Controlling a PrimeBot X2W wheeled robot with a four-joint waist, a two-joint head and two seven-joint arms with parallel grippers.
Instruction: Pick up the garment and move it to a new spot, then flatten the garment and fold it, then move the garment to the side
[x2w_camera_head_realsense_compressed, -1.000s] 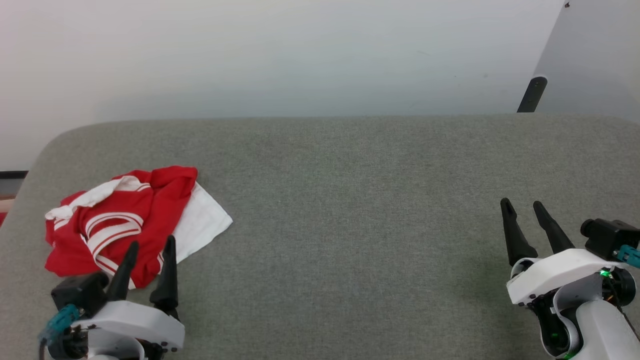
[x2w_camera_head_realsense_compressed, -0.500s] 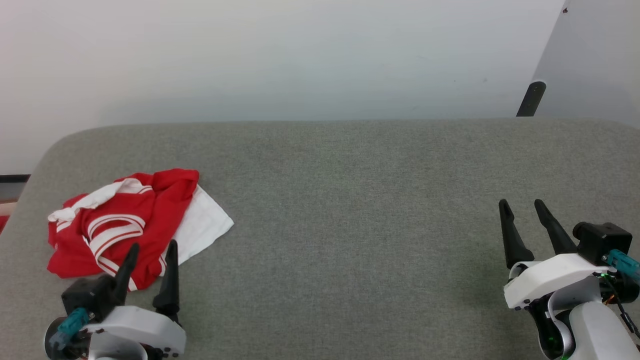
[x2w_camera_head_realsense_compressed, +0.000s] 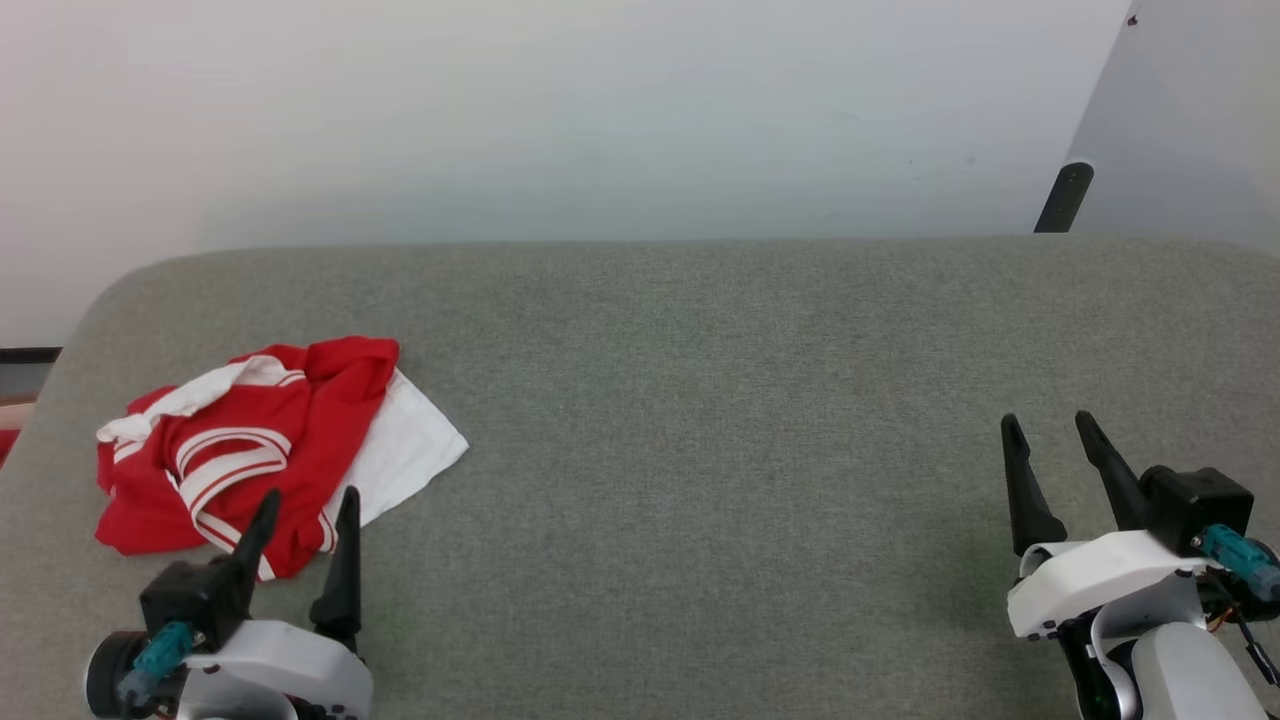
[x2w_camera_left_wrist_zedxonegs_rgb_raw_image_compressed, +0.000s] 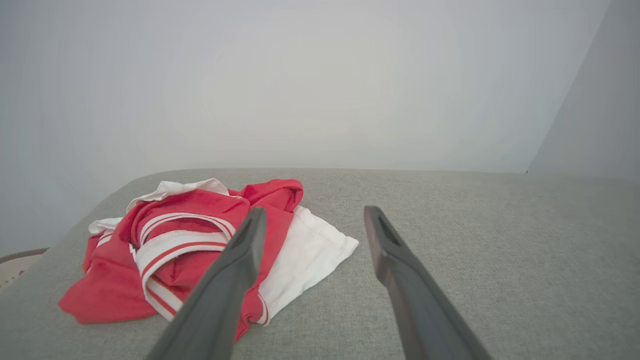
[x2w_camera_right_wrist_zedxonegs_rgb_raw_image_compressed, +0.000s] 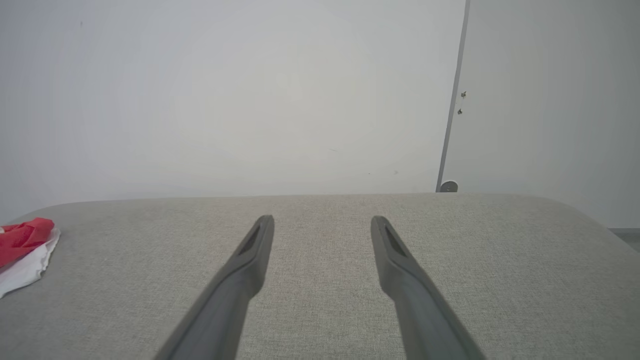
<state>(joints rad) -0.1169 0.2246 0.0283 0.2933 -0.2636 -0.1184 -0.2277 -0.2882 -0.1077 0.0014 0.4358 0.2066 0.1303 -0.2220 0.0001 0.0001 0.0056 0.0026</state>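
The garment (x2w_camera_head_realsense_compressed: 250, 450) lies crumpled at the left end of the grey fabric surface (x2w_camera_head_realsense_compressed: 700, 420), red with striped trim and a white sleeve spread to its right. Its chest letters are hidden in the folds. In the left wrist view the garment (x2w_camera_left_wrist_zedxonegs_rgb_raw_image_compressed: 190, 245) sits just ahead of the fingers. My left gripper (x2w_camera_head_realsense_compressed: 308, 502) hovers open at the garment's near edge, nothing between its fingers. Far to the right my right gripper (x2w_camera_head_realsense_compressed: 1046, 424) is open and empty. The right wrist view catches the garment's edge (x2w_camera_right_wrist_zedxonegs_rgb_raw_image_compressed: 22, 250) at far left, with the right gripper (x2w_camera_right_wrist_zedxonegs_rgb_raw_image_compressed: 322, 222) open over bare fabric.
A pale wall rises behind the grey surface's far edge. A dark post (x2w_camera_head_realsense_compressed: 1062, 195) stands at the back right beside a grey panel (x2w_camera_head_realsense_compressed: 1190, 120). The surface's rounded left corner (x2w_camera_head_realsense_compressed: 90, 300) drops off near the garment.
Both grippers have stayed nearly in place, the right one only dropping lower in view. The camera shifted slightly. The garment lies as before.
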